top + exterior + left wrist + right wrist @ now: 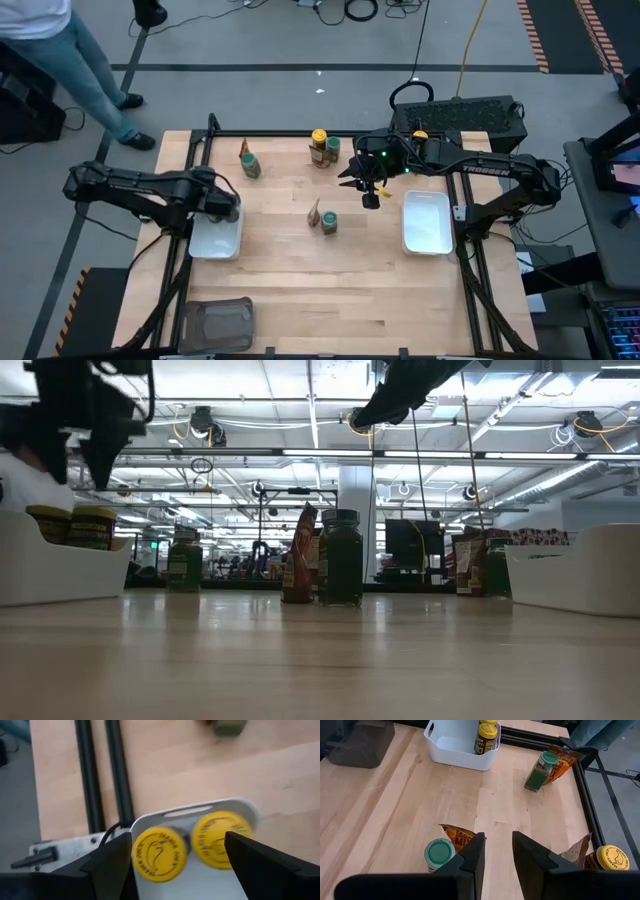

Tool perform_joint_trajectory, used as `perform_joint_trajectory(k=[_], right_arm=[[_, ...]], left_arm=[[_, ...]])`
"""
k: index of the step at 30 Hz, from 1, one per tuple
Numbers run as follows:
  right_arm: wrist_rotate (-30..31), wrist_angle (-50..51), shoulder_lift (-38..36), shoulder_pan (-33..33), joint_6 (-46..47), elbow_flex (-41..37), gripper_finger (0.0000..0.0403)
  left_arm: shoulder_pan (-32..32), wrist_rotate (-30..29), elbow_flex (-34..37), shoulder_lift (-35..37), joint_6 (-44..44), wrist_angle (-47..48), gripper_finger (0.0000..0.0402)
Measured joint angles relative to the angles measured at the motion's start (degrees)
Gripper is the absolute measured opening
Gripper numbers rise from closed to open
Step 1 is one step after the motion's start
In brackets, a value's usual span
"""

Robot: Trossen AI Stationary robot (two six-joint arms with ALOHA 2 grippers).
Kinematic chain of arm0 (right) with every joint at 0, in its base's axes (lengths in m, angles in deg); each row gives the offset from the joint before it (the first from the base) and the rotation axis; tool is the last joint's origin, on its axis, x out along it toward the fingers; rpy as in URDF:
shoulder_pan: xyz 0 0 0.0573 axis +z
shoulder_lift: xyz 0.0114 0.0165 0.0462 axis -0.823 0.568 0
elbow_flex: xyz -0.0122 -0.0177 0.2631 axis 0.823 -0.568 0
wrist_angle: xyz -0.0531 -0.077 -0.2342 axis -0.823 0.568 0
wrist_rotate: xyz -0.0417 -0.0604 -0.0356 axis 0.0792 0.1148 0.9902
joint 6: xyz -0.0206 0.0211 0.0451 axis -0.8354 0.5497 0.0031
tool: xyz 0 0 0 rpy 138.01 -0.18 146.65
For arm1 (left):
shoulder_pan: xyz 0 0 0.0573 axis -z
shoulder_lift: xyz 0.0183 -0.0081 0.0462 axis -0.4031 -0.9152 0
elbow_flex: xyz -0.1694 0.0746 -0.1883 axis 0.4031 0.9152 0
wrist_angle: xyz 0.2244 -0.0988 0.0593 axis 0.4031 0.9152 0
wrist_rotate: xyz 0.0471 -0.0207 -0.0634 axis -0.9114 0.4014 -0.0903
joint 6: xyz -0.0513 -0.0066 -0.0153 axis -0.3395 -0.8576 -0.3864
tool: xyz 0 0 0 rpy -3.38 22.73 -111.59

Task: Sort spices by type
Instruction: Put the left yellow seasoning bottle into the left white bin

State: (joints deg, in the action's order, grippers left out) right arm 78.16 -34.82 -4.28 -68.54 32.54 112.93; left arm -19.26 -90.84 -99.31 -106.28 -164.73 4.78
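Left wrist view: my left gripper point(175, 865) hangs spread over two yellow-lidded jars point(159, 854) standing inside the left white tray point(240, 805), holding nothing. Beyond that tray's inner side, mid-table, my right gripper point(494, 851) is narrowly parted, empty. Jars look rigid, light, slippery; I'd pinch the body below the lid.

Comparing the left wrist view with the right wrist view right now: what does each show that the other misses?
Only the left wrist view shows the printed tops of the two yellow-lid jars from close above, between the open left gripper.

Only the right wrist view shows the nearer green-lid jar with its packet, the dark grey tray and the right gripper.

Both show the left white tray holding the yellow-lid jars.
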Motion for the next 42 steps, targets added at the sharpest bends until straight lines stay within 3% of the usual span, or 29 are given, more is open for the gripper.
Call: perform_joint_trajectory(k=[7, 11, 18, 22, 25, 31, 42], right_arm=[[0.0, -0.68, 0.0, -0.28, 1.98, 0.0, 0.0082], [0.11, -1.94, 0.0, -1.06, 4.6, 0.0, 0.0082], [0.1, -3.58, 0.0, -1.53, 10.16, 0.0, 0.0082], [0.07, -3.38, 0.0, -1.49, 15.24, 0.0, 0.0082], [0.07, -2.16, 0.0, -1.44, 19.32, 0.0, 0.0082], [0.02, 2.03, 0.0, -0.66, 25.85, 0.02, 0.0082], [0.02, 5.99, 0.0, 2.21, 33.06, 0.01, 0.0082]], left_arm=[[-0.02, -5.69, -5.74, -0.02, 3.45, -1.66, 0.0322], [-0.31, -8.9, -6.98, -0.01, 7.74, -8.2, 0.0322], [-7.76, -7.79, -6.98, -1.47, 29.64, -27.78, 0.0322], [-15.58, -3.51, -6.98, -3.05, 44.62, -39.55, 0.0322], [-22.9, 3.36, -6.98, -4.95, 54.04, -47.53, 0.0322], [-34.96, 18.42, -7.38, -12.37, 63.71, -62.28, 0.0322], [-41.64, 26.11, -27.84, -35.95, 82.95, -62.8, 0.0322]])
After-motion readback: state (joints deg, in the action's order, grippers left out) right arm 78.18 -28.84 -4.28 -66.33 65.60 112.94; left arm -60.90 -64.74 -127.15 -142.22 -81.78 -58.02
